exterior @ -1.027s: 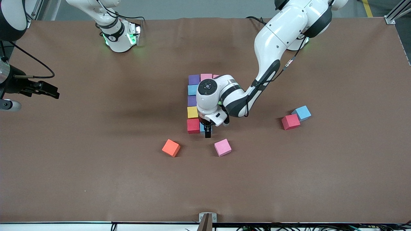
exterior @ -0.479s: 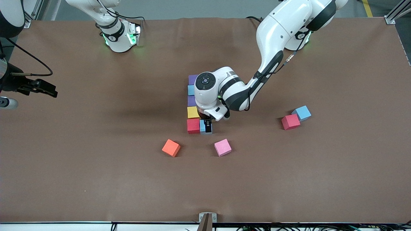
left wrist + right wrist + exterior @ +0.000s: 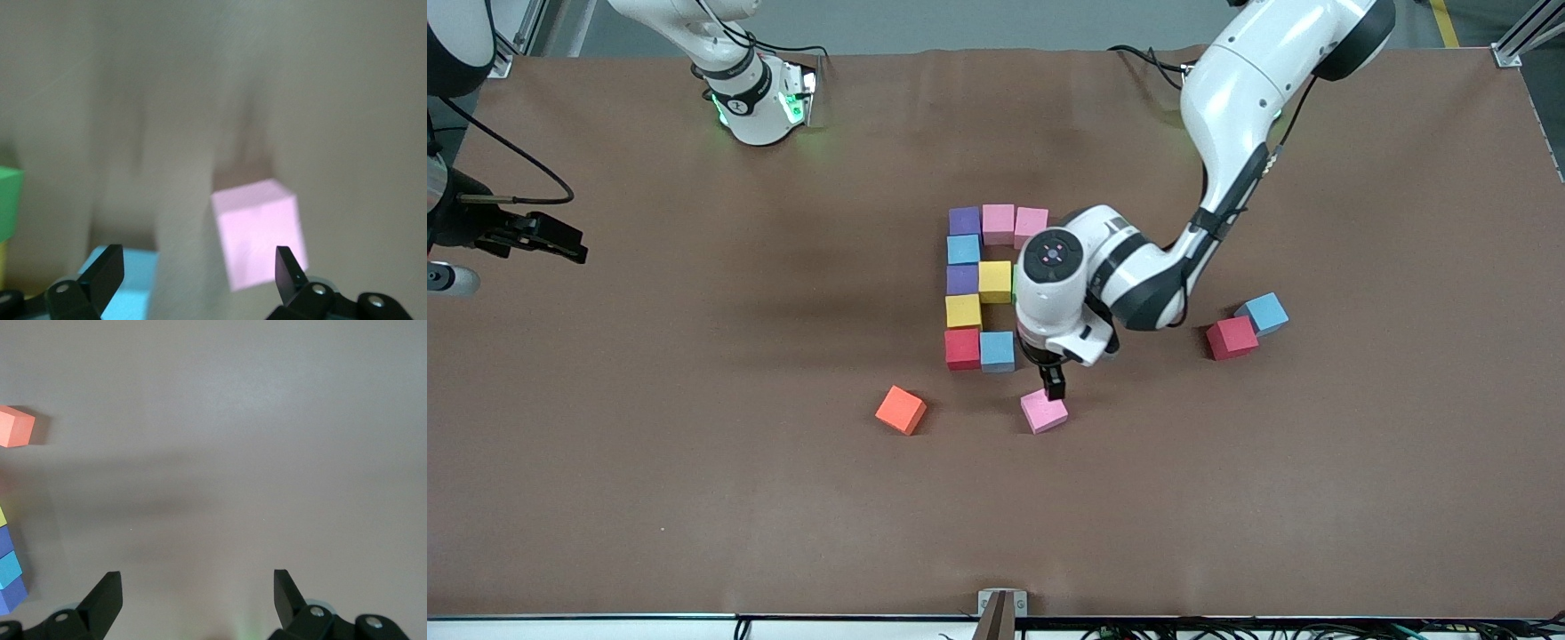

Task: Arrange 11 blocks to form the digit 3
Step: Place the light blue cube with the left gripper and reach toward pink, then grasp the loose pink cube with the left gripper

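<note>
The left gripper point(image 3: 1055, 388) hangs over the loose pink cube point(image 3: 1044, 412), with its fingers spread wide and nothing between them. In the left wrist view this pink cube point(image 3: 258, 231) lies between the two dark fingertips point(image 3: 105, 270), and a light blue cube point(image 3: 127, 288) and a green cube point(image 3: 9, 202) show at the edge.

The pink cube lies alone on the brown table point(image 3: 694, 498), nearer to the front camera than the group of cubes and apart from it. The group has one column: a purple cube point(image 3: 964, 220), a light blue one point(image 3: 963, 250), a second purple one point(image 3: 962, 279), a yellow one point(image 3: 963, 311) and a red one point(image 3: 962, 348) nearest to the camera. Beside the first purple cube stand two pink cubes point(image 3: 998, 223) in a row. A second yellow cube point(image 3: 995, 281) touches the second purple one, and a light blue cube point(image 3: 997, 351) touches the red one.

An orange cube point(image 3: 901, 410) lies alone, toward the right arm's end. A dark red cube point(image 3: 1232, 338) and a blue cube point(image 3: 1264, 313) touch each other toward the left arm's end.

The right gripper point(image 3: 543, 240) waits at the edge of the table, open and empty.
</note>
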`<control>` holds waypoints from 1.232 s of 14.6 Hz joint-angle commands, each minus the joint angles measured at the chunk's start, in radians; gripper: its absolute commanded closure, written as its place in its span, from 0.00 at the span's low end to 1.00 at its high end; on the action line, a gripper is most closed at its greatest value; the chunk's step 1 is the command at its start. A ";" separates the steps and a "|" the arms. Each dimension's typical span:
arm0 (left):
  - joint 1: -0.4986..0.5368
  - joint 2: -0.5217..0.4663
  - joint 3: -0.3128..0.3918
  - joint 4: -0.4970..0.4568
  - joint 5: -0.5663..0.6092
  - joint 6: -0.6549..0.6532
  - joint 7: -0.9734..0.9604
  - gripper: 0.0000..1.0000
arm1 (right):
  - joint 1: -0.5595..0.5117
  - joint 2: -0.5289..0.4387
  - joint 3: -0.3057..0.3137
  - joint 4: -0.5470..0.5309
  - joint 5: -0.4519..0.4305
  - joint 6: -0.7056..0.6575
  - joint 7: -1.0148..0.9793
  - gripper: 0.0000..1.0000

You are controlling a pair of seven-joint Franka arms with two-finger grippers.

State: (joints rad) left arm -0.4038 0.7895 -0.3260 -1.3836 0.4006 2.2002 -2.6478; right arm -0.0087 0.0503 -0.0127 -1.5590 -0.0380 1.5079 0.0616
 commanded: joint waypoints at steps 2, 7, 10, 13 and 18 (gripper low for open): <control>-0.010 0.028 0.035 0.008 -0.013 0.076 0.016 0.00 | 0.010 -0.021 -0.004 0.010 -0.016 -0.031 0.000 0.00; -0.023 0.056 0.064 0.008 -0.016 0.156 0.034 0.00 | 0.001 -0.010 -0.009 0.089 0.000 -0.043 0.003 0.00; -0.021 0.069 0.065 0.008 -0.016 0.199 0.037 0.00 | 0.007 -0.003 -0.007 0.125 -0.005 -0.052 0.007 0.00; -0.020 0.091 0.067 0.009 -0.016 0.231 0.084 0.00 | -0.010 -0.003 -0.013 0.125 0.032 -0.061 0.010 0.00; -0.021 0.123 0.067 0.031 -0.016 0.231 0.092 0.00 | -0.005 -0.003 -0.009 0.125 0.026 -0.090 0.014 0.00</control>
State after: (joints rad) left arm -0.4158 0.8946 -0.2687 -1.3806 0.4006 2.4251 -2.5780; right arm -0.0094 0.0489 -0.0239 -1.4414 -0.0231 1.4423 0.0633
